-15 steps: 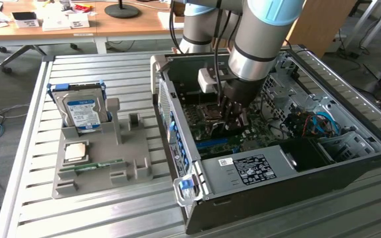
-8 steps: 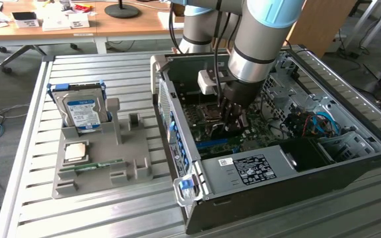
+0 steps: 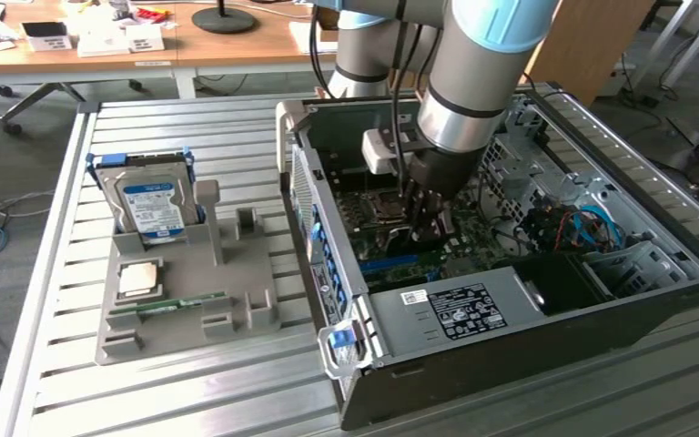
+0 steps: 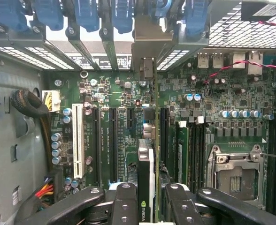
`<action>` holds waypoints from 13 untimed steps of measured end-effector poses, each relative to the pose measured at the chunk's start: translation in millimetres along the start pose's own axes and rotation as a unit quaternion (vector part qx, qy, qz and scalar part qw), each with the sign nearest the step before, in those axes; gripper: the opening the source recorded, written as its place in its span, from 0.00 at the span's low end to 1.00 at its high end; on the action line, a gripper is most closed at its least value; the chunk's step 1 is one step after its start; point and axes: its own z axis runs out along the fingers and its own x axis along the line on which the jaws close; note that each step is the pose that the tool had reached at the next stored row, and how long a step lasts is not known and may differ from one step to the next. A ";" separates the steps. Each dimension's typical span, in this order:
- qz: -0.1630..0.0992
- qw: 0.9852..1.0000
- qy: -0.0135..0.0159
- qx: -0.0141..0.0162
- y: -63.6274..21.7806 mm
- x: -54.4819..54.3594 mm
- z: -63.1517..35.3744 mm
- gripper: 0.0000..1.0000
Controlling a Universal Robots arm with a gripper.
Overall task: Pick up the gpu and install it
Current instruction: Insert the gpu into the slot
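On the exterior view's left, a grey holder (image 3: 186, 291) sits on the slatted tabletop (image 3: 70, 391). In it stand a silver hard drive (image 3: 152, 205) with a blue-white label, a small square chip (image 3: 138, 278) and a thin green memory stick (image 3: 179, 304) lying flat.

To the right lies the open computer case (image 3: 641, 300), its side off. Inside are the green motherboard (image 3: 380, 223), a boxed power supply (image 3: 465, 309) with a white label, and red and blue cables (image 3: 574, 223) near the drive cage. The robot arm (image 3: 477, 73) reaches down into the case, its gripper (image 3: 429, 218) low over the motherboard.

The wrist view shows more detail: the jaws (image 4: 154, 201) are clamped on the gpu (image 4: 147, 164), which is held on edge, seen as a thin green card with a black cooler on one face. It stands over the motherboard between the long black slots (image 4: 114, 143), its metal end bracket (image 4: 147, 40) up against the row of blue latches (image 4: 88, 14) at the case's rear openings. A white slot (image 4: 77, 140), an empty processor socket (image 4: 234, 173) and a braided cable (image 4: 32, 108) lie around it.
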 end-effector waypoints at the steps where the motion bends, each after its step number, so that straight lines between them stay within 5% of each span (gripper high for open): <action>1: 0.000 1.000 0.000 0.000 0.2 0.0 0.2 0.27; 13: 0.000 1.000 0.000 0.000 0.8 0.5 6.4 0.27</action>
